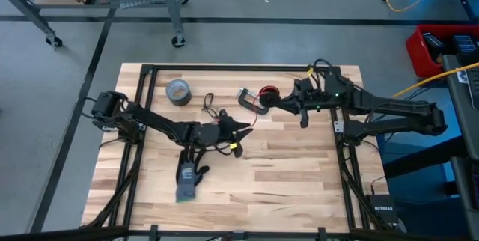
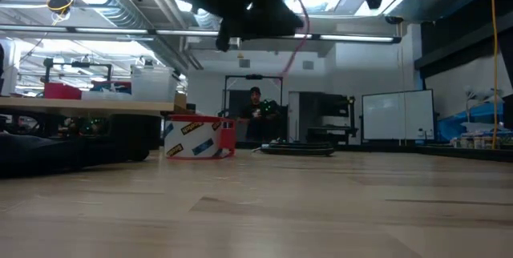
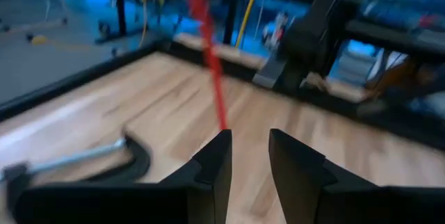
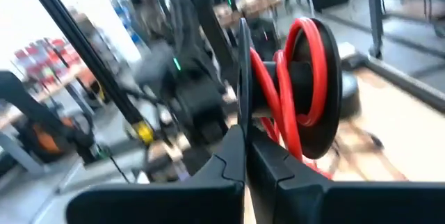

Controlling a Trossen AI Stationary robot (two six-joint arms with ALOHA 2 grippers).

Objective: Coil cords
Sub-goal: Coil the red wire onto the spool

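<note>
Your left gripper (image 1: pixel 241 130) stood just left of the frame's centre in the high view, above the wooden table (image 1: pixel 299 174). In the left wrist view its two dark fingers (image 3: pixel 215 165) were set apart with a clear gap between them, and nothing sat in that gap. The red cord (image 3: pixel 208 57) ran as a taut-looking line from the top of that frame down to a point just beyond the left fingertip; whether it touched the fingertip could not be told. A metal C-clamp (image 3: pixel 104 158) lay on the table at the lower left of the same frame.

Your right gripper (image 1: pixel 281 100) was at upper centre-right of the high view. In the right wrist view its fingers (image 4: pixel 229 161) were pressed together, and a thin dark spool edge rose from between their tips. Directly beyond them, red cord was wound in several loops around the dark round spool (image 4: pixel 313 85). What exactly the fingers held could not be confirmed.

In the high view the red coil showed just left of the right gripper, beside the C-clamp. A thin black cord (image 1: pixel 209 105) looped on the table above and to the left of the left gripper. A grey tape roll (image 1: pixel 178 90) lay at upper left, and a grey glove (image 1: pixel 191 180) lay below the left gripper.
</note>
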